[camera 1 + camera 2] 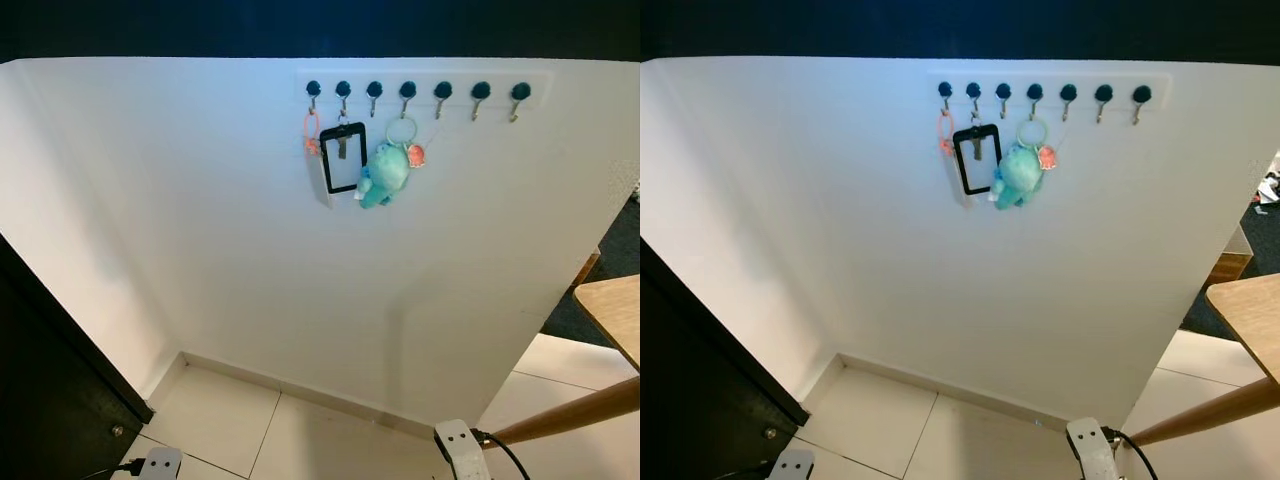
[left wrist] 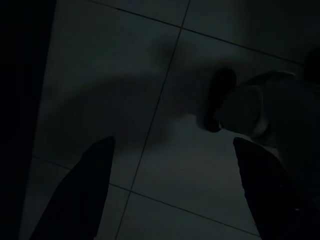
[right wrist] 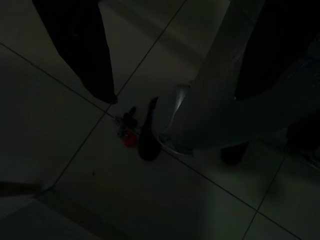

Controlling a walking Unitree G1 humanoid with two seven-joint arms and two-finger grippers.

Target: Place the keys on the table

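Upper middle of the head view, the keys (image 1: 388, 170) dangle with a soft teal plush off the hook rack (image 1: 420, 90), light and swingy, best pinched at the ring, both grippers (image 2: 170, 195) (image 3: 170, 60) idle, spread wide, empty

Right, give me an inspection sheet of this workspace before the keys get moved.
Surface: wooden table, only its corner in view at the right.
Job's things: keys with teal plush charm hanging from the hook rack on the white wall.
Clutter: black card holder and an orange ring on neighbouring hooks.
Grippers: left pincer and right pincer both open, hanging over light floor tiles.
Cables: white gripper housing with a black cord.
Surroundings: dark cabinet at the left.
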